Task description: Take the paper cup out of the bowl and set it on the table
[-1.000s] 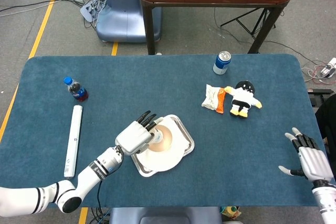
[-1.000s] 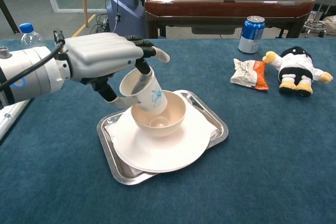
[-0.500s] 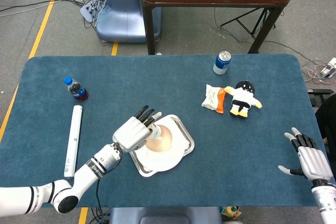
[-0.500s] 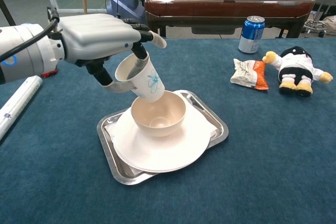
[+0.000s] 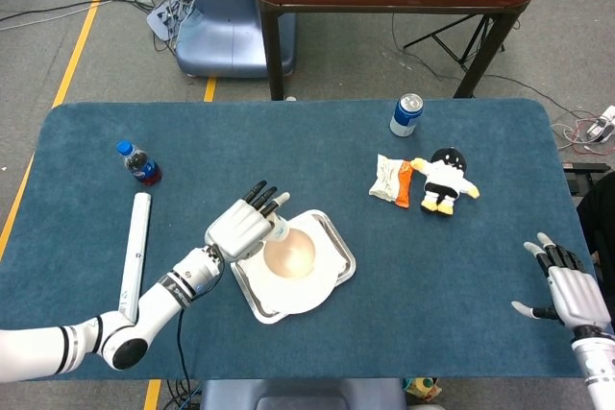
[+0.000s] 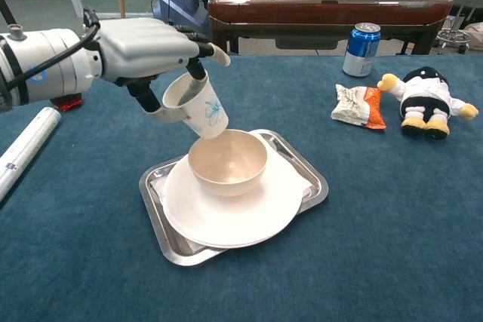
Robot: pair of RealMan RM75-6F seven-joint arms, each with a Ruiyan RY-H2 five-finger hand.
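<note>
My left hand (image 6: 147,47) (image 5: 242,227) holds a white paper cup (image 6: 196,106) with a blue print, tilted, its rim pinched between thumb and fingers. The cup hangs just above the far left rim of the beige bowl (image 6: 227,161) (image 5: 289,255), clear of it. The bowl is empty and sits on a white plate (image 6: 226,213) on a steel tray (image 6: 309,179). In the head view the hand hides most of the cup. My right hand (image 5: 569,293) rests open at the table's near right edge, holding nothing.
A soda can (image 6: 361,50), a crumpled snack wrapper (image 6: 358,106) and a penguin plush (image 6: 426,101) lie at the far right. A cola bottle (image 5: 140,164) and a white tube (image 5: 134,254) lie at the left. Bare blue cloth (image 6: 90,186) lies left of the tray.
My left hand has lifted the cup up and out of the bowl, moving it left and back. The right hand has stayed still.
</note>
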